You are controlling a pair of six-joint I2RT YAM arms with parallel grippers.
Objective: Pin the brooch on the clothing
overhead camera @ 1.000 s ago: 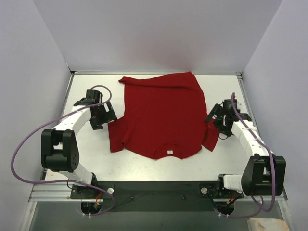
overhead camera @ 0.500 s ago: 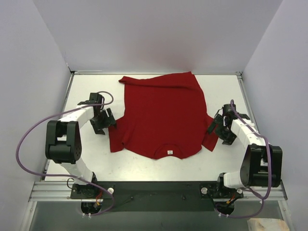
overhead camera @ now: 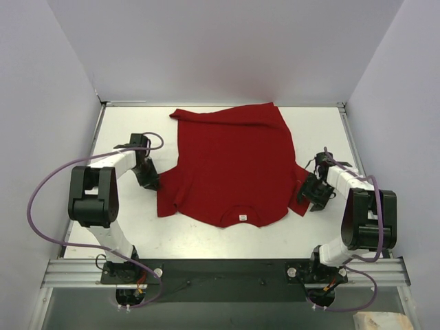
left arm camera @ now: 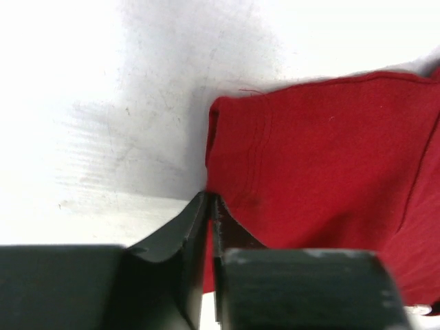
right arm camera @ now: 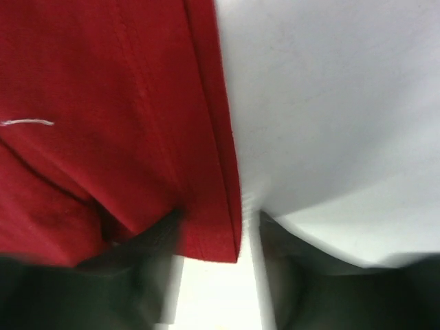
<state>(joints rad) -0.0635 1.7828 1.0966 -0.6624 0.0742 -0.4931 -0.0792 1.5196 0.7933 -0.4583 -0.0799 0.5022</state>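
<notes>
The clothing [overhead camera: 234, 165] is a red T-shirt lying flat on the white table, collar toward me, with a small white label [overhead camera: 242, 218]. My left gripper [overhead camera: 152, 182] sits at the hem of the left sleeve. In the left wrist view the left gripper [left arm camera: 210, 199] has its fingers pressed together, pinching the edge of the clothing [left arm camera: 330, 158]. My right gripper [overhead camera: 307, 196] is at the right sleeve. In the blurred right wrist view the right gripper [right arm camera: 216, 223] has its fingers apart, with the sleeve hem of the clothing [right arm camera: 103, 103] between them. The brooch is out of view.
Pale walls enclose the table [overhead camera: 206, 237] on three sides. The shirt's far hem reaches close to the back wall and is folded over at the top right. A purple cable [overhead camera: 41, 199] loops out from the left arm.
Both grippers have moved toward me along the shirt's sides onto the sleeve hems. The left jaws have closed on the left sleeve edge. The right jaws have narrowed around the right sleeve edge.
</notes>
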